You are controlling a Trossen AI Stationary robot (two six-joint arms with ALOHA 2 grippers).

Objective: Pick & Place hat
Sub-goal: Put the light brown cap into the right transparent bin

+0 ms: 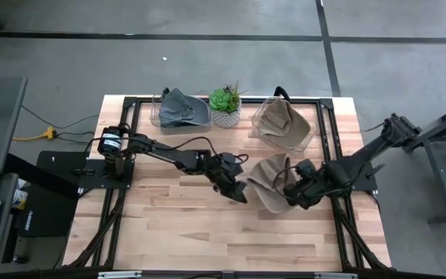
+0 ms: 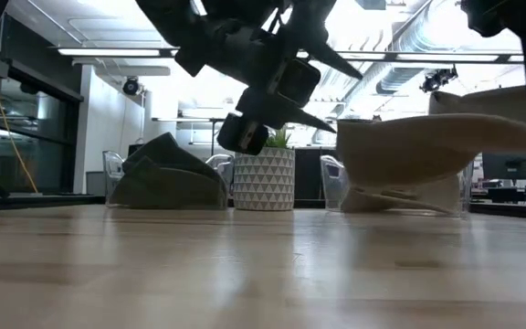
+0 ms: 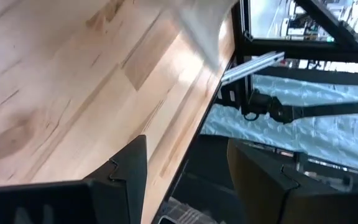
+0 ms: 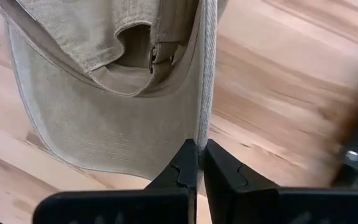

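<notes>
Tan cotton marks the baseball cap [image 1: 268, 180], which hangs above the middle of the wooden table [image 1: 176, 225], a little toward its right edge, clear of the boards in the low view. The right gripper [image 4: 201, 163] has its two dark fingers pinched tight on the edge of the cap's brim, the fabric passing straight between them while the crown and its back strap hang beyond. The left gripper [image 1: 235, 188] sits just beside the cap on its left, its jaws parted and nothing between them; from its wrist camera only a pale corner of the cap shows over the table's boards.

Along the far edge of the table stand three things in a row. A grey cap [image 1: 183, 108] rests in a clear bin [image 1: 158, 116] toward the far left corner. A small green succulent in a white patterned pot [image 1: 226, 107] stands at the middle of that edge. A second tan cap [image 1: 281, 122] lies in another clear bin [image 1: 307, 137] toward the far right corner.
</notes>
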